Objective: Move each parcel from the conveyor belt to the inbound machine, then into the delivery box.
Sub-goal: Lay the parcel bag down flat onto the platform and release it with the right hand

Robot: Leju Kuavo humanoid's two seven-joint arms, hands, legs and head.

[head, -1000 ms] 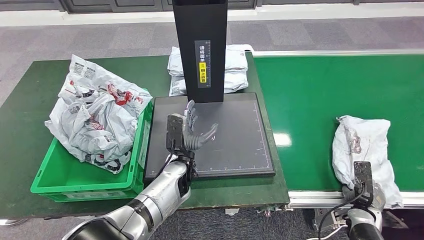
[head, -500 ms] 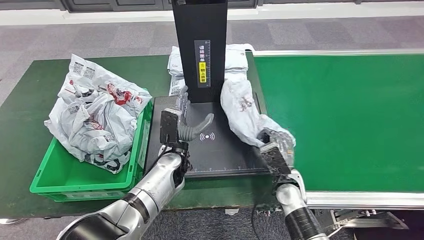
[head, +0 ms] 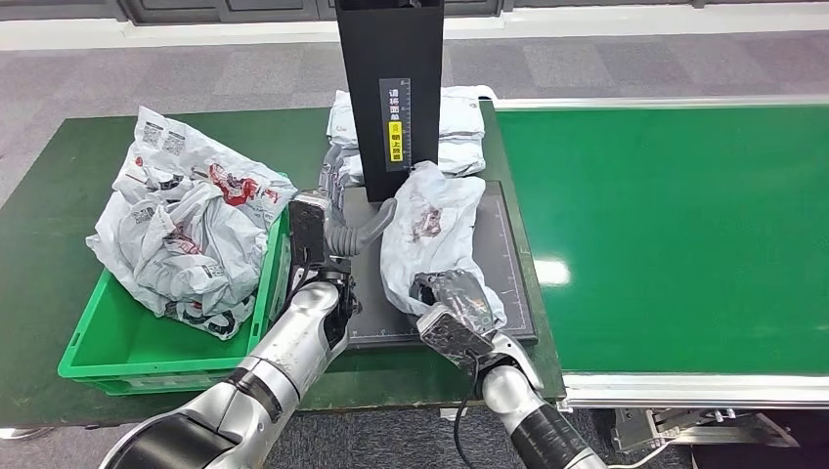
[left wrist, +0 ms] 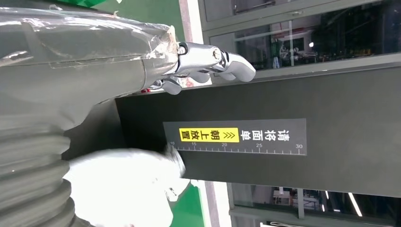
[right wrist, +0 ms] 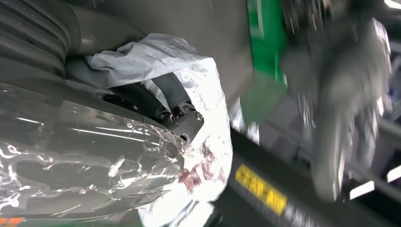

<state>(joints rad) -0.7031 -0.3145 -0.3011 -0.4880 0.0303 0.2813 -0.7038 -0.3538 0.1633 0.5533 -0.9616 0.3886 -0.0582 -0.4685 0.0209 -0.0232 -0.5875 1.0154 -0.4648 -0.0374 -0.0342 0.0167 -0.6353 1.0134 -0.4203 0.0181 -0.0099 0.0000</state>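
Note:
A grey-white plastic parcel is held above the black platform of the inbound machine, in front of its upright black column. My right hand grips the parcel's near end; in the right wrist view the parcel is bunched around its fingers. My left hand hovers at the platform's left side with fingers apart and nothing in it, its thumb close to the parcel. The left wrist view shows its fingers spread before the column, with the parcel alongside. The green conveyor belt on the right is bare.
A green delivery box at the left holds several bagged parcels. More white parcels are stacked behind the column. The dark green table surrounds the box.
My right hand has carried the parcel left from the conveyor belt to above the platform's middle. The left hand has shifted a little left and back.

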